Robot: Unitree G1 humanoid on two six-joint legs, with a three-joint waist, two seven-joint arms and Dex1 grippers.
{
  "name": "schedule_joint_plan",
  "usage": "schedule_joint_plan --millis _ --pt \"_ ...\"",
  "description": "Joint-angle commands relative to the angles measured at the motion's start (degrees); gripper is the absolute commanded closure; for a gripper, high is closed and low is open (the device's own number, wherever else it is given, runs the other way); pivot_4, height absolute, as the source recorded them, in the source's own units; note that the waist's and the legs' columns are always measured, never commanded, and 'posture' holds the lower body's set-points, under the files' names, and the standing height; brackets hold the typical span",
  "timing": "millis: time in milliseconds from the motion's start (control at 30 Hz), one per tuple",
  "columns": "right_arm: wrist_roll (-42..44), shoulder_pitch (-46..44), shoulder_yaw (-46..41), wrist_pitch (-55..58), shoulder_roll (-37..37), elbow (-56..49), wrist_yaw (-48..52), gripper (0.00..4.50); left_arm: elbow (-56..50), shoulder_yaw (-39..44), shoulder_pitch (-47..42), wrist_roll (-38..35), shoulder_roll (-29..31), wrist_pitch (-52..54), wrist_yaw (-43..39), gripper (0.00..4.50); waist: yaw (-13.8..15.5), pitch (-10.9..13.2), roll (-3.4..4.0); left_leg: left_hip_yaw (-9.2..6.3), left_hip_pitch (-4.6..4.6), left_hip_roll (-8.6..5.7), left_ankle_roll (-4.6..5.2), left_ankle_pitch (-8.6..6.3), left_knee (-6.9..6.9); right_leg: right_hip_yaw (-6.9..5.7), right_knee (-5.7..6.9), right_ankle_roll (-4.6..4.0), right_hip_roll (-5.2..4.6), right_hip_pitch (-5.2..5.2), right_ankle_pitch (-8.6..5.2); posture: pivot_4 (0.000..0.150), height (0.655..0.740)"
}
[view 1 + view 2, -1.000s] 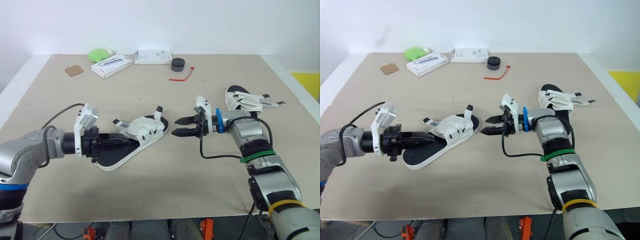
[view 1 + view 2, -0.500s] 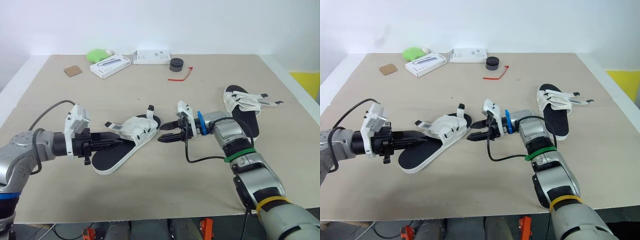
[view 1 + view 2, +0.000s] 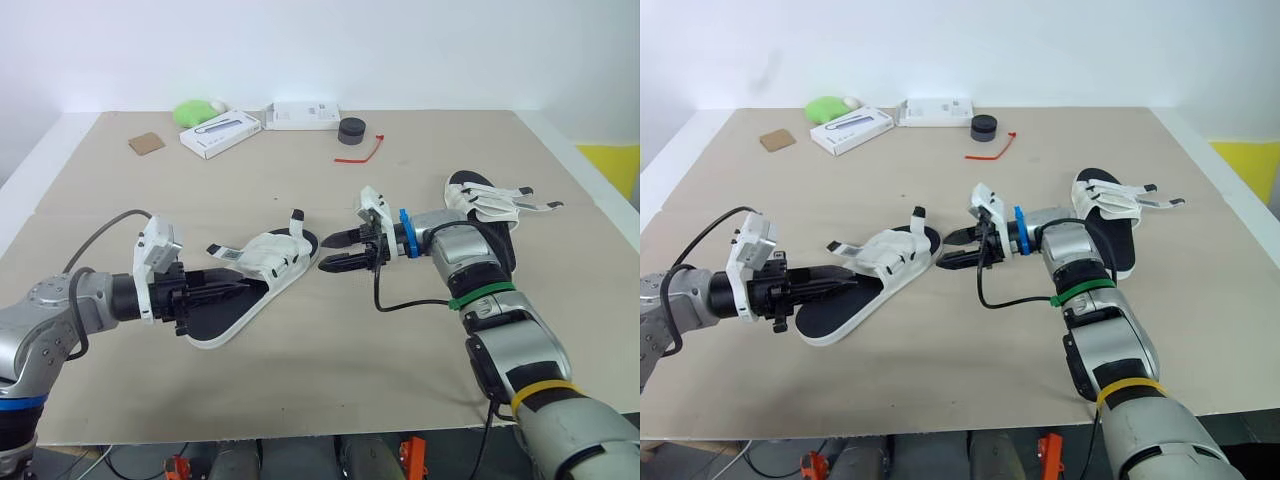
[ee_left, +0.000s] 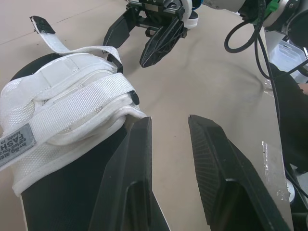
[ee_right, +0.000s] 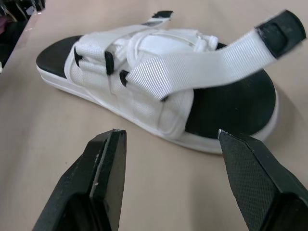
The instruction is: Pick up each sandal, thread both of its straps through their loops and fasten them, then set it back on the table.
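Sandal on table, between spread left pincer and spread right pincer

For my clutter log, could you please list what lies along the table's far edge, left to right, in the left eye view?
Brown cardboard piece, long white box, second white box, black round container.

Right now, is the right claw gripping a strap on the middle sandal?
No, the right claw is open, short of the middle sandal, touching no strap.
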Motion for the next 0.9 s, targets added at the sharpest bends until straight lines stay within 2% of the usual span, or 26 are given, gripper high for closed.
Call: schedule_joint_plan --millis 33,400,500,667,900 --pt "0.0 -1.6 -0.2 -1.1 1.7 0.1 0.8 1.18 -1.5 2.5 0.0 -1.5 -0.3 0.2 0.8 3.28 0.0 0.0 0.0 0.0 0.0 0.02 0.0 0.0 0.0 0.0 0.01 -0.01 0.02 0.0 0.0 0.15 0.74" --pt "-1.3 -3.9 0.2 -2.5 6.3 4.0 1.7 1.18 -2.5 3.9 1.4 -3.1 -0.5 0.8 2.6 3.28 0.0 0.0 0.0 0.0 0.01 0.09 -0.01 0.0 0.02 -0.01 0.03 -0.06 0.09 0.0 0.02 0.15 0.74" --pt "-1.7 -3.6 0.7 -3.0 7.4 4.5 3.0 1.98 -2.4 5.2 1.9 -3.1 -0.5 0.2 3.4 3.28 -0.1 0.0 0.01 0.0 0.03 0.14 -0.01 0.0 0.02 -0.01 0.05 -0.1 0.14 -0.01 0.03 0.15 0.74" --pt "-1.8 -3.0 0.8 -3.5 7.6 5.2 3.7 4.45 -2.8 6.2 2.0 -3.7 -0.8 0.2 4.3 3.28 -0.1 0.0 0.01 0.0 0.03 0.16 -0.01 0.01 0.04 -0.02 0.07 -0.12 0.15 0.0 0.04 0.15 0.74" --pt "-1.4 -2.1 0.0 -3.3 6.8 4.8 3.6 4.45 -3.1 7.1 2.3 -4.5 -1.3 0.3 5.4 3.28 0.0 0.0 0.01 0.0 0.04 0.16 -0.01 0.0 0.07 -0.02 0.09 -0.13 0.16 0.0 0.05 0.15 0.74"
